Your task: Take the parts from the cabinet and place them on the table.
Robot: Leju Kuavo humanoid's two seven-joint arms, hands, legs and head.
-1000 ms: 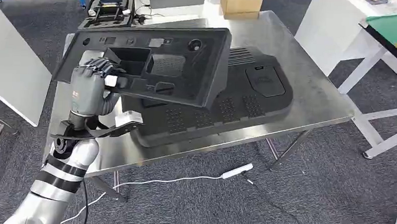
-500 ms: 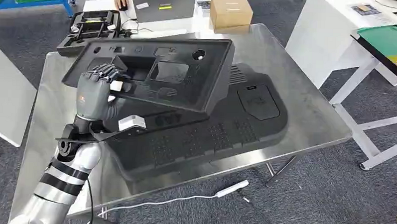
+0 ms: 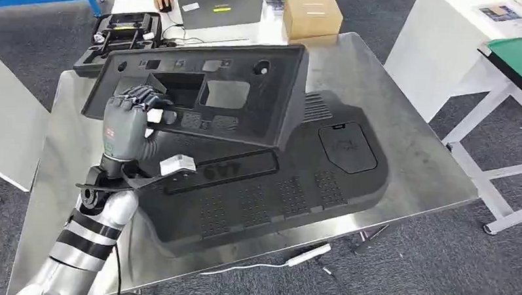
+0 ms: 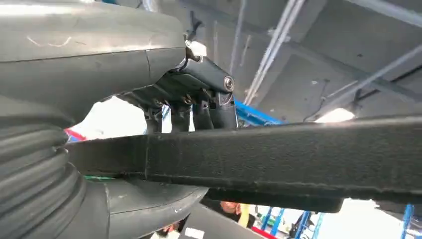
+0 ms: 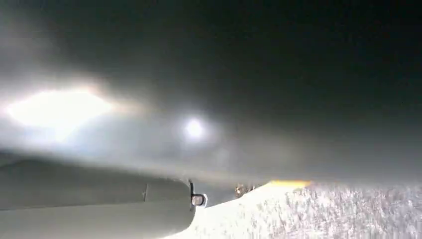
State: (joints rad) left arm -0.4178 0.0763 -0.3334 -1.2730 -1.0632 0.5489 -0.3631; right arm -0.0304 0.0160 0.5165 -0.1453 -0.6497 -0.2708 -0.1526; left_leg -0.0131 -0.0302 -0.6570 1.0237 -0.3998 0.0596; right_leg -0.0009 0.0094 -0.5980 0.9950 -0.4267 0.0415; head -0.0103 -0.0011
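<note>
Steel table (image 3: pixel 402 159) on grey carpet already carried one big black moulded panel (image 3: pixel 296 181), lying flat. Left hand (image 3: pixel 125 126) had its fingers (image 3: pixel 137 98) curled over the near edge of the second black tray part (image 3: pixel 208 96), thumb under; the wrist view confirmed the rim (image 4: pixel 278 154) clamped between thumb and fingers. Part sat tilted, far side beyond the fingers overlapping the flat panel, grasped edge lifted off the table. Right hand's state: cannot tell, its view was blurred. To finish well: lower the grasped edge slowly, keep it level, let go only once the part rests fully supported. Versus a second earlier: camera had moved closer and the part hung lower and flatter.
</note>
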